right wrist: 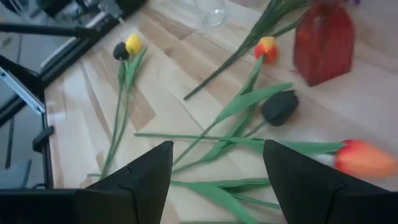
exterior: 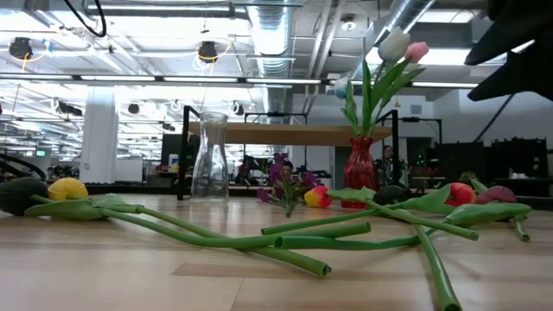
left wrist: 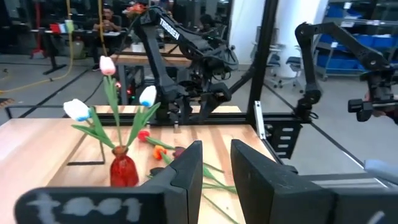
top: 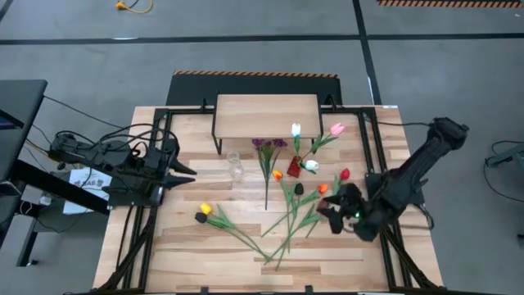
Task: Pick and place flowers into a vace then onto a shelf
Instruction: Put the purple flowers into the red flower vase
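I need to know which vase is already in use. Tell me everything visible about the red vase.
The red vase is small, glassy and translucent, with a narrow neck. It stands upright on the wooden table in front of the shelf, holding three tulips: white, pink and pale blue-white. Loose flowers lie near it; no end effector touches it.

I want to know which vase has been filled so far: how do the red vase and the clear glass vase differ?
The red vase is translucent and holds three tulips, white, pale and pink; the clear glass vase is see-through and empty. The red vase stands right of the purple blossom sprig in the low view, the clear glass vase left of it. Both stand upright on the table, in front of the shelf.
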You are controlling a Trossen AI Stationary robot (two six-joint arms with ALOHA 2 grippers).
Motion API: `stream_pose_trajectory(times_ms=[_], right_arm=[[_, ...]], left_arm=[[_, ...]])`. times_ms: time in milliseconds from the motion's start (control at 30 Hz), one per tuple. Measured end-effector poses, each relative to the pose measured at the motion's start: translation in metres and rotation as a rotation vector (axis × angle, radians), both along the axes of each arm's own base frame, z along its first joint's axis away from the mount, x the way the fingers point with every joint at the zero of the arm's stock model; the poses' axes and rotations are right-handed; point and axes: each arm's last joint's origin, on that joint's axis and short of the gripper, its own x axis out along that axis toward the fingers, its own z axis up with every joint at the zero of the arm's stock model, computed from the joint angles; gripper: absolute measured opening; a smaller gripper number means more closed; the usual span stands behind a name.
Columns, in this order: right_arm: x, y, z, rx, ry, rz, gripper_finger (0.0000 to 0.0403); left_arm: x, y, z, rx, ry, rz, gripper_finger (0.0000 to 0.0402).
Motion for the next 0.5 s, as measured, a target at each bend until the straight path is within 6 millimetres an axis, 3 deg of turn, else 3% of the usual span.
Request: stream_pose_trajectory(times_ms=[267,500], right_arm=[[0.021,0.04,-0.037,0.009,-0.142,-0.065,0.0244],[0.044,0.064,-0.071,0.015,-0.219,-0.051,0.0244]], left_arm=[[0.0,-0.001,0.0,0.009,-0.001,-0.028,0.0073],[0.0,-0.001,0.0,0.013,0.001,-0.028,0.0073]])
